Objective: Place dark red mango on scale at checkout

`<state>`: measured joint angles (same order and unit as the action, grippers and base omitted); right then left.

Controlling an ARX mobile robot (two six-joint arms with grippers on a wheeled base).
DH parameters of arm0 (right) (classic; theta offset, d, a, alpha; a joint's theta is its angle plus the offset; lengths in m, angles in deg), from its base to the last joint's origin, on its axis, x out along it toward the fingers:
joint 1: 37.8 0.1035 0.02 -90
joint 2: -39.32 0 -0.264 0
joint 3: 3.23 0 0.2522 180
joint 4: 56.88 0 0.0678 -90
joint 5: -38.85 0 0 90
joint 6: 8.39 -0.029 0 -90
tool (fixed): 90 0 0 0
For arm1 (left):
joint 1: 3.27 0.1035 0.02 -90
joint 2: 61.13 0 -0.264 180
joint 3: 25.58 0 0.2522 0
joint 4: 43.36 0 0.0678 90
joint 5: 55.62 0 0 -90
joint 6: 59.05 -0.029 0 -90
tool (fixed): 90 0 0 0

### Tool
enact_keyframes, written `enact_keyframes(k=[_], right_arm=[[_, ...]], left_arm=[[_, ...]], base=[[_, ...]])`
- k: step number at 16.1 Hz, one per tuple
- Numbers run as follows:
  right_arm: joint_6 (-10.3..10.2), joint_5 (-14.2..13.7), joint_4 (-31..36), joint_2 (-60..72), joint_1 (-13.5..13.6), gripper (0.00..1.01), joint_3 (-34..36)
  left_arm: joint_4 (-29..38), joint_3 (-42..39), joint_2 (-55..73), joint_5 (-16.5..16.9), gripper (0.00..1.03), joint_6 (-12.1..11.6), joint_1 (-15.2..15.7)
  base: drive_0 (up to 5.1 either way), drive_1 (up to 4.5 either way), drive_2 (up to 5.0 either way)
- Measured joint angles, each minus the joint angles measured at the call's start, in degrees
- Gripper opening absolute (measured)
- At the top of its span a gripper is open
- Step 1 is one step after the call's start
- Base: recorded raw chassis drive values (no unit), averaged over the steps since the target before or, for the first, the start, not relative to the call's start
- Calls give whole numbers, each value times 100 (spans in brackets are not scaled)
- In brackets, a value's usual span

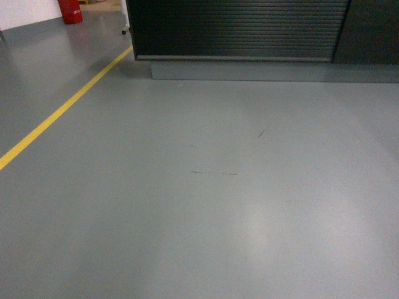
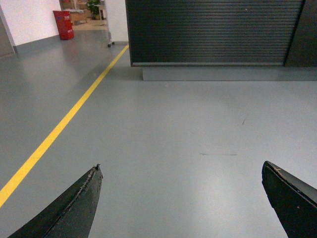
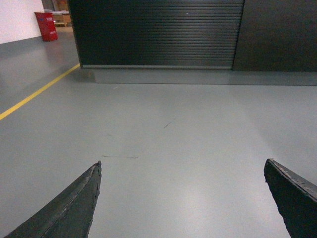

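The checkout (image 1: 240, 28) is a dark counter with a front of horizontal slats on a grey plinth, at the top of the head view; it also fills the top of the left wrist view as the checkout (image 2: 213, 32) and of the right wrist view as the checkout (image 3: 158, 32). Its top is out of frame. The dark red mango and the scale are out of view. My left gripper (image 2: 181, 168) is open over bare grey floor, nothing between its fingers. Likewise my right gripper (image 3: 182, 166) is open and holds nothing. Neither gripper shows in the head view.
A yellow floor line (image 1: 62, 112) runs diagonally from lower left toward the counter's left corner. A red bin (image 1: 70, 10) stands at the far left by a white wall. A darker plain panel (image 1: 374, 31) adjoins the slatted front on the right. Grey floor (image 1: 206, 199) stretches ahead.
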<state>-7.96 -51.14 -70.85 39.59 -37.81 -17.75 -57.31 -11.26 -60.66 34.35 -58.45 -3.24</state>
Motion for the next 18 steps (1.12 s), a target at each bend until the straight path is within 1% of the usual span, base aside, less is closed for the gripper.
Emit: enact_keyframes(k=[18], right_arm=[[0,0,0,0,0,98,0]], left_arm=[[0,0,0,0,98,0,0]], base=[[0,0,0]])
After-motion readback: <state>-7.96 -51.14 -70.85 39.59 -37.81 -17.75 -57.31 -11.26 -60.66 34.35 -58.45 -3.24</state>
